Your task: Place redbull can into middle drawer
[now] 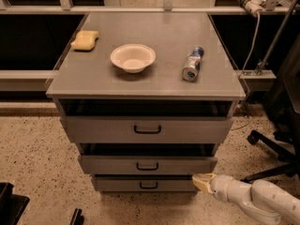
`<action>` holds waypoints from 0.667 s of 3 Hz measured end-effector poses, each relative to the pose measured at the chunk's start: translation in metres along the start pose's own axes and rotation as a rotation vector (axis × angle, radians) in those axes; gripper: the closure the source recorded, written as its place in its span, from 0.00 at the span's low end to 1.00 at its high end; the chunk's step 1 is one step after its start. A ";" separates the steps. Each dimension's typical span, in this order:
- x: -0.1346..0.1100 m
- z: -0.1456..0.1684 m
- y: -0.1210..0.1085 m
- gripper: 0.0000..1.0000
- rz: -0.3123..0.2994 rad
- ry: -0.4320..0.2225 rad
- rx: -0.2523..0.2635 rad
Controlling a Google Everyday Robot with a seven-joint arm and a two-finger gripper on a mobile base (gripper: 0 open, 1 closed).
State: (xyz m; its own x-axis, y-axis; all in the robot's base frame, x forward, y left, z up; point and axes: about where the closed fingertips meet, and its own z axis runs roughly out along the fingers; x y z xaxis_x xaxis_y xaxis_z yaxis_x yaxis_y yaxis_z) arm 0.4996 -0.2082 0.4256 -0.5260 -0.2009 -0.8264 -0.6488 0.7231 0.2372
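Note:
The redbull can [192, 63] lies on its side on the right part of the grey cabinet top [159, 32], shiny end toward me. The middle drawer [147, 164], the second grey front with a small dark handle, is pulled out slightly. My gripper [201, 182] is low at the lower right, its tan tip by the right end of the lowest drawer [145, 184], just under the middle drawer's right corner. It holds nothing that I can see.
A white bowl [132, 57] sits mid-top and a yellow sponge [85, 40] at the top's far left. The tall top drawer [147, 129] is also slightly out. An office chair base [269, 146] stands on the floor at right. A cable [255, 36] hangs at back right.

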 end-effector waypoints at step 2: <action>0.000 0.000 0.000 0.00 0.000 0.000 0.000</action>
State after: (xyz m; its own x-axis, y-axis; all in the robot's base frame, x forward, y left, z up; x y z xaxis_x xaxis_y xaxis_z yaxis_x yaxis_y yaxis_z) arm 0.4996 -0.2082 0.4256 -0.5260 -0.2009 -0.8264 -0.6488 0.7231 0.2372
